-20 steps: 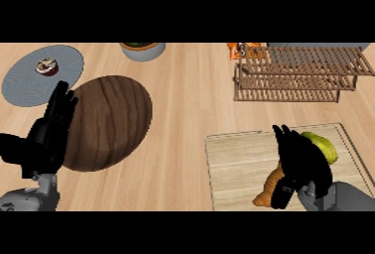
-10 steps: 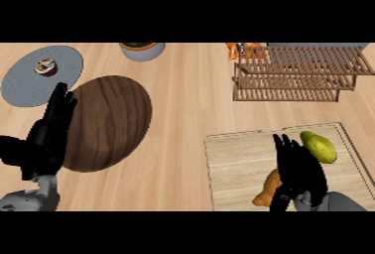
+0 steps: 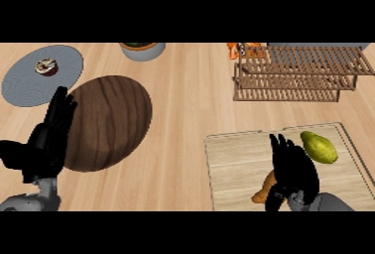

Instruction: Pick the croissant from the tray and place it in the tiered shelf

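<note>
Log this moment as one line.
right hand open over croissant | croissant on tray | left hand open, at left | tiered shelf without croissant

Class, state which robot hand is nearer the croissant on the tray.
Right. The right hand overlaps the croissant on the tray; the left hand rests open across the counter, beside the dark wooden plate.

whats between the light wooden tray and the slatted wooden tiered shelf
Just bare counter between light wooden tray and slatted wooden tiered shelf, per the head view.
</note>
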{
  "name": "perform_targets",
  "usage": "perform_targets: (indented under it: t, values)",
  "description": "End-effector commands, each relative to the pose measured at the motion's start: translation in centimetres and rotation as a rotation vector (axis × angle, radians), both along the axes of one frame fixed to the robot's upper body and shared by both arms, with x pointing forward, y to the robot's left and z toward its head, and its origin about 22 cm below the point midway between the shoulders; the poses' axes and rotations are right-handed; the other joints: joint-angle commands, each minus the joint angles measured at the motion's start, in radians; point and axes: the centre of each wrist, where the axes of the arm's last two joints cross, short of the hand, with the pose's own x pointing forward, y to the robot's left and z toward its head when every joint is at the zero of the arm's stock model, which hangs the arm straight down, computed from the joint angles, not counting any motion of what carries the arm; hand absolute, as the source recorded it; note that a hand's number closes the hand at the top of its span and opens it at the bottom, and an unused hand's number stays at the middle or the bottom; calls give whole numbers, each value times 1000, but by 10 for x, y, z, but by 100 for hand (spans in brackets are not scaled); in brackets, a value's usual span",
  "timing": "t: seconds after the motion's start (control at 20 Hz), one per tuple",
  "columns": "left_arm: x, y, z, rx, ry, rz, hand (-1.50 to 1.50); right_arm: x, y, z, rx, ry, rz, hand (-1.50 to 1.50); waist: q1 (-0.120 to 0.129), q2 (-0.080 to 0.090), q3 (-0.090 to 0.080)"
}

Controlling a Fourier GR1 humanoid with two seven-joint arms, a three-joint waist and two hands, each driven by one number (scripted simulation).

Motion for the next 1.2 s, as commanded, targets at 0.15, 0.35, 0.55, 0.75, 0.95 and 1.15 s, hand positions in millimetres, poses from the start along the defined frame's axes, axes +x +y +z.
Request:
perform_targets:
  t: [0.15, 0.35, 0.55, 0.75, 0.95, 1.15]
  values:
    - [-6, -13, 9, 7, 2, -7, 0, -5, -11, -20, -59, 83, -150, -150, 0, -1, 1]
    - [2, -13, -9, -20, 12, -16, 0, 0, 14, -37, -82, 160, -84, 150, 3, 2, 0]
    - [-2, -4, 6, -2, 4, -14, 0, -21, -14, -50, -164, 100, -2, 150, 1, -1, 1]
    - [6, 9, 8, 7, -10, 7, 0, -16, 6, -37, -182, 15, 28, 150, -3, 0, 0]
    - [6, 1, 1, -5, -5, 1, 0, 3, -20, -33, -10, -82, 167, 150, -1, 1, 1]
    - [-9, -8, -11, -8, 15, -16, 0, 14, -30, -44, 133, -171, 235, 150, 5, 2, 1]
